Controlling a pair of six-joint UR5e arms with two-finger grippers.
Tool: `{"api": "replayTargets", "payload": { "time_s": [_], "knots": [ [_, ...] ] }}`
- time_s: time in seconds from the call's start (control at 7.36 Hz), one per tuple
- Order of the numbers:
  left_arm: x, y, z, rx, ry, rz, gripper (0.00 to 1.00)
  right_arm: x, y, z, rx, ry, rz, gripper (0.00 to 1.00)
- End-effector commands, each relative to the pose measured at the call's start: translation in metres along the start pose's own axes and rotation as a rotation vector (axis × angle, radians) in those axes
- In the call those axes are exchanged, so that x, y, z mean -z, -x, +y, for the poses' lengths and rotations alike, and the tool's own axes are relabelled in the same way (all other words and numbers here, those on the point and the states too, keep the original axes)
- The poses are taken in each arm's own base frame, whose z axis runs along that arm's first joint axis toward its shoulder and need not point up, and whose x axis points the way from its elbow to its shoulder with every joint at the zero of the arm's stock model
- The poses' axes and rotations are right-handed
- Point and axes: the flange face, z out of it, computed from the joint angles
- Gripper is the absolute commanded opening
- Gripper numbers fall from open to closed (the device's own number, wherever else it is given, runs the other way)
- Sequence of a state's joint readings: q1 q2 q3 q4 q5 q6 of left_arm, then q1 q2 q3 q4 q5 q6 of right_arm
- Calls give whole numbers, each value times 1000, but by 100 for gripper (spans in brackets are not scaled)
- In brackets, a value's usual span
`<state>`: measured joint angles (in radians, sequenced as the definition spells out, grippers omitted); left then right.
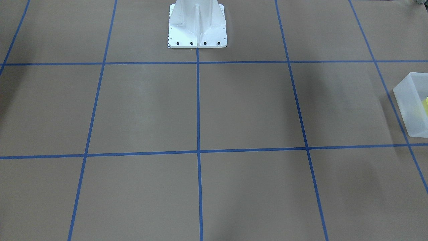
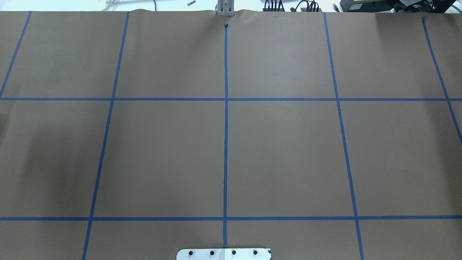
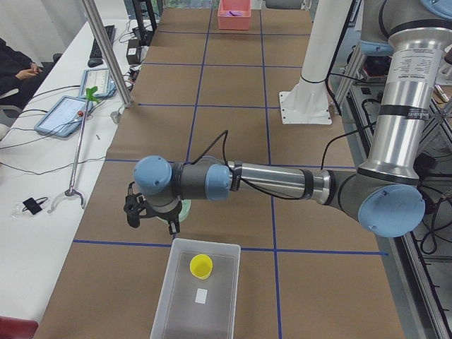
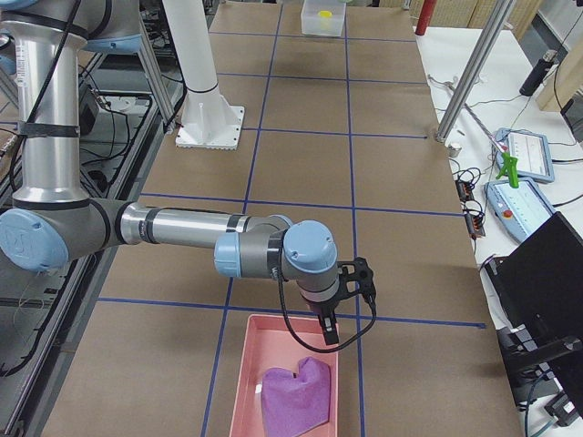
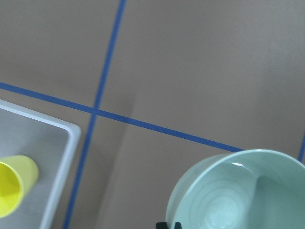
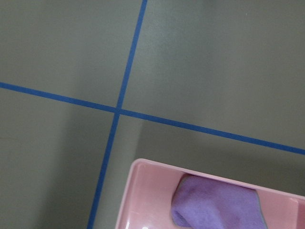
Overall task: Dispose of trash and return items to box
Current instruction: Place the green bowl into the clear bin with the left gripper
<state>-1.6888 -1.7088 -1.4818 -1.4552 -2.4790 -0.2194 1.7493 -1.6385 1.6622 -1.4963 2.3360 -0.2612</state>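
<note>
1. Front-facing: the box (image 1: pixel 409 107) sits at the worktop (image 1: pixel 247 107) edge, cut off by the frame, with the yellow cup (image 1: pixel 425 103) inside. A bad drop there would barely show.
2. Overhead: neither arm nor the box shows, so this view offers no check.
3. Left side: the left gripper (image 3: pixel 152 219) hangs just short of the box, and the pale green bowl (image 3: pixel 186 209) is partly hidden behind it. The fingers are clamped. A weak rim hold could slip.
4. Right side: the right gripper (image 4: pixel 346 305) hovers at the pink tray (image 4: pixel 244 382), near the purple cloth (image 4: pixel 296 396). Its fingers are open.
5. Left wrist: the bowl is close to the box corner. Clipping that wall could shove the box.
6. Right wrist: only the tray corner and cloth show, so snagging could go unnoticed.
</note>
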Motion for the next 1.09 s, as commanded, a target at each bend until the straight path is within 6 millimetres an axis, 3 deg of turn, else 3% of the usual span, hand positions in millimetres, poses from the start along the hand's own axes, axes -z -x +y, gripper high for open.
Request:
{"api": "replayTargets", "payload": {
  "time_s": [0.0,0.14,0.41,0.54,0.81,0.95],
  "knots": [
    [-17,110,7,122,25,9,0,5,48,-22,-26,-14,-30,100],
    [-25,146,13,186,35,17,0,11,70,-31,-37,-24,-35,100],
    [-63,199,30,186,22,15,0,18,100,-40,-46,-35,-65,100],
    [-73,217,27,208,-18,-50,0,22,114,-44,-68,-41,-73,100],
    [-87,250,23,219,-154,-188,0,22,124,-43,-60,-38,-79,100],
    [-89,252,25,218,-155,-189,0,19,128,-44,-80,-31,-82,100]
  ]
}}
